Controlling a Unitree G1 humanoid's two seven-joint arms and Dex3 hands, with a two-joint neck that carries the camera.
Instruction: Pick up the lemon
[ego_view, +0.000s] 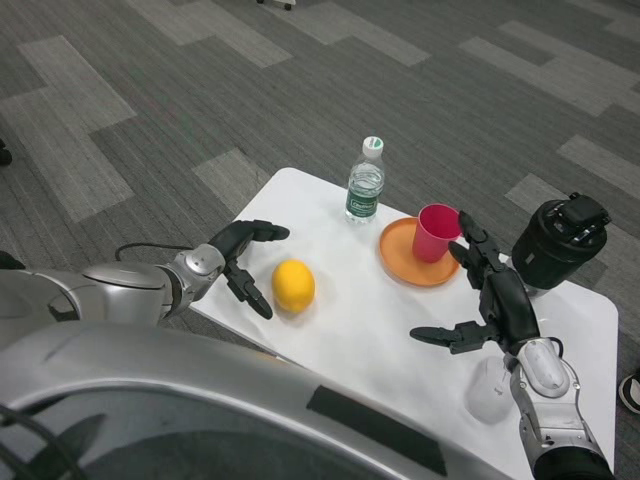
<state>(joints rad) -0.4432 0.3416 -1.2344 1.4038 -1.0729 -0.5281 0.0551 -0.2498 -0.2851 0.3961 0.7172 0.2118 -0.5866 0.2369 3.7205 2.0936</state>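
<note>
Left hand (240, 262) is held open just beside the lemon (293, 286) (untouched); right hand (490, 300) is spread open, empty.

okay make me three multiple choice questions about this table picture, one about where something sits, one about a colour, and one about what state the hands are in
1. Where does the pink cup stand?
A. on the orange plate
B. beside the lemon
C. on the floor

2. What colour is the water bottle cap?
A. red
B. white
C. black

3. What is the left hand doing?
A. gripping the lemon
B. holding the bottle
C. open next to the lemon, holding nothing

Answers: 1 A, the cup's base sits inside the plate's rim. 2 B, the cap shows white. 3 C, its fingers are spread with a gap to the fruit; the right hand is open too.
</note>
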